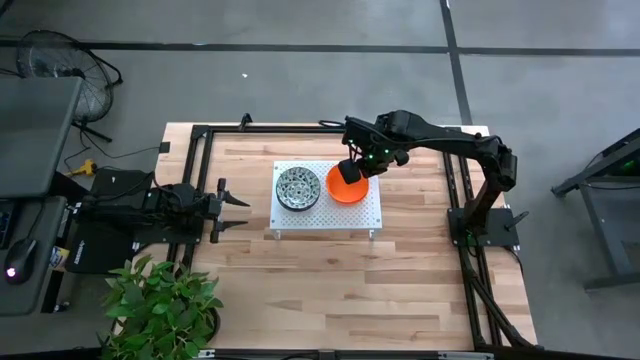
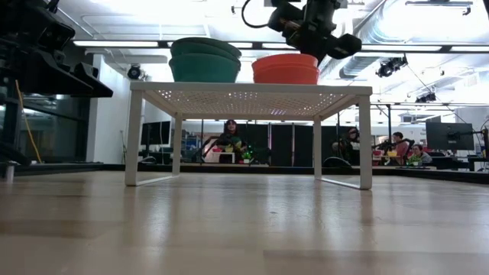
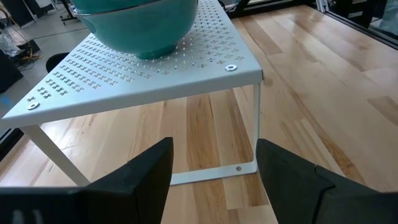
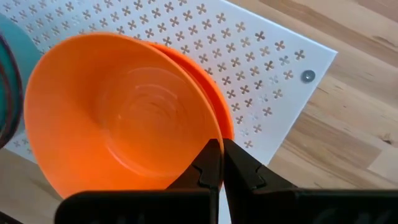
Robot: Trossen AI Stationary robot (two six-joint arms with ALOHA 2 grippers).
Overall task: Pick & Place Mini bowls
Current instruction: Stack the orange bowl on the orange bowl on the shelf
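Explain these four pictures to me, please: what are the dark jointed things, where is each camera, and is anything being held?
The dark jointed things are two robot arms at a wooden table, each ending in a two-fingered pincer. One picture looks straight down from above, one looks level across the tabletop, and two come from cameras on the arms' wrists. In the middle stands a white perforated platform. On it sit a stack of speckled bowls, teal outside, and a stack of orange bowls. The right pincer is shut on the rim of the top orange bowl, which sits tilted on the orange one below. The left pincer waits open at the table's left side, pointing at the platform and holding nothing. A potted plant stands at the near left corner.
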